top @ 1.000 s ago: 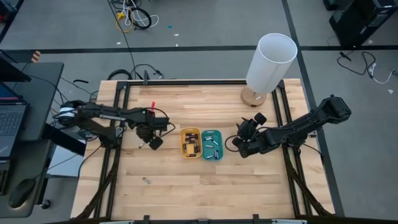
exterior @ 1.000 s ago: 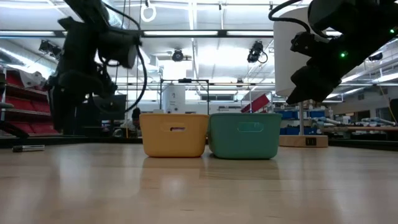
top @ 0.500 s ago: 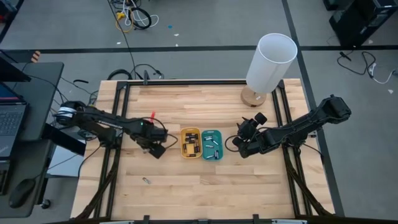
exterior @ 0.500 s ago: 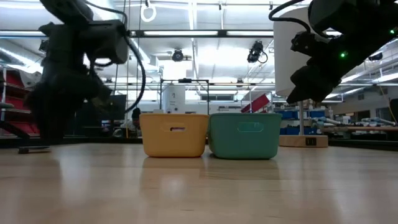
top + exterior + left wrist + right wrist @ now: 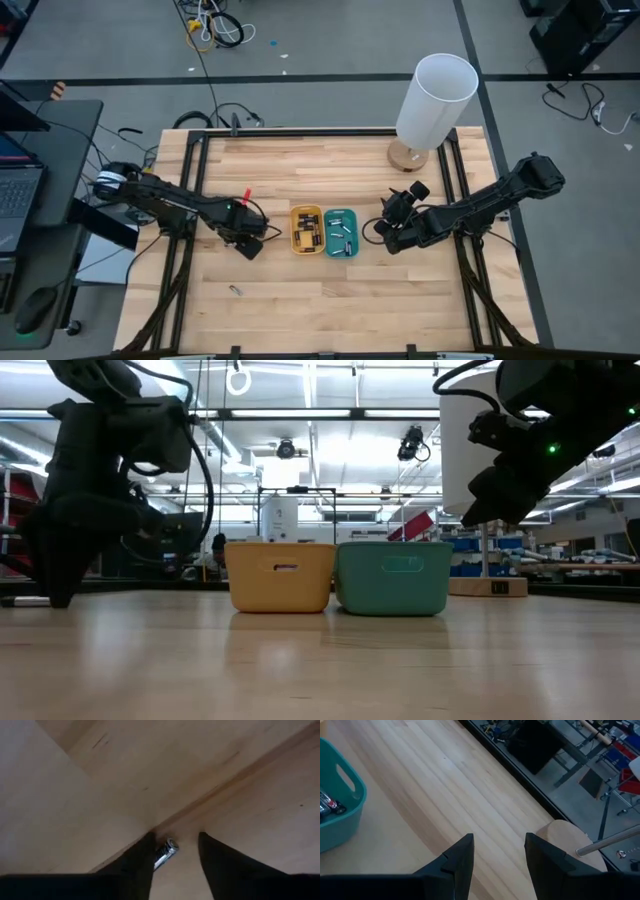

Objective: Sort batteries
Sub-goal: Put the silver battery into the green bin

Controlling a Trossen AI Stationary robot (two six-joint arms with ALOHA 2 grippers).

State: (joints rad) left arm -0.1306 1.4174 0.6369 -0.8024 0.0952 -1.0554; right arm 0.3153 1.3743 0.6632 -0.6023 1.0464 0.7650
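My left fingers (image 5: 175,865) stand parted at the bench (image 5: 330,300), straddling one silvery battery (image 5: 165,853) that lies flat between them; nothing is gripped yet. Judged step: pick-up of a loose cell. Next move calls for closing squarely on it, then a lift and carry to the yellow tray (image 5: 306,229) or teal tray (image 5: 341,232), where other batteries (image 5: 345,235) lie. Another loose cell (image 5: 236,290) lies toward the front edge. Open board surrounds me. My right fingers (image 5: 497,857) wait parted and empty beside the teal tray.
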